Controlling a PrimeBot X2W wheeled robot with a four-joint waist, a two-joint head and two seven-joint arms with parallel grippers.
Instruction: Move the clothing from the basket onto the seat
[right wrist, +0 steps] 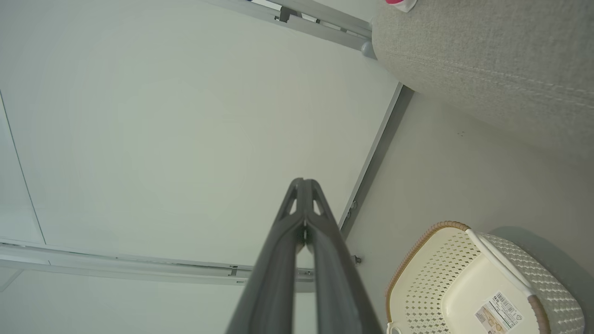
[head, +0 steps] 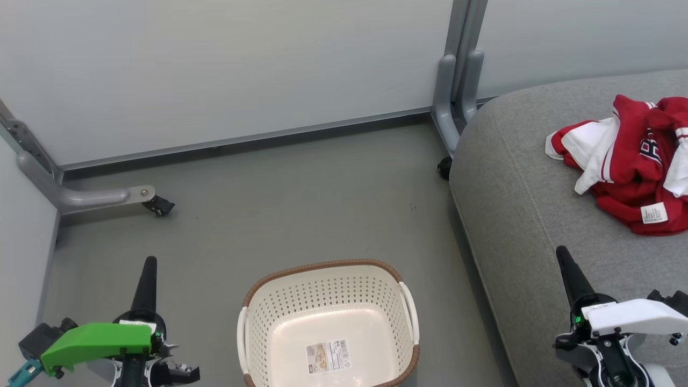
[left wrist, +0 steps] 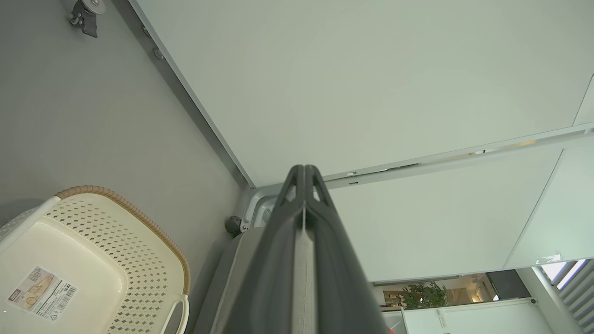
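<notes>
Head view: left gripper (head: 150, 264), lower left, and right gripper (head: 562, 253), lower right, both pressed together, gripping nothing; clothing (head: 629, 166) lies on seat (head: 521, 193), upper right.

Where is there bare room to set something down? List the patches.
Grey fabric seat cushion: bare between its rounded left edge and the heap of red-and-white clothing; crowded at that heap. Grey floor: open between the wall and the cream perforated plastic basket, itself empty.

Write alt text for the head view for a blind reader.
Red and white clothing lies crumpled on the grey seat at right; the cream basket stands empty on the grey floor, a label on its bottom. The left claw and right claw, both shut and empty, flank it.
</notes>
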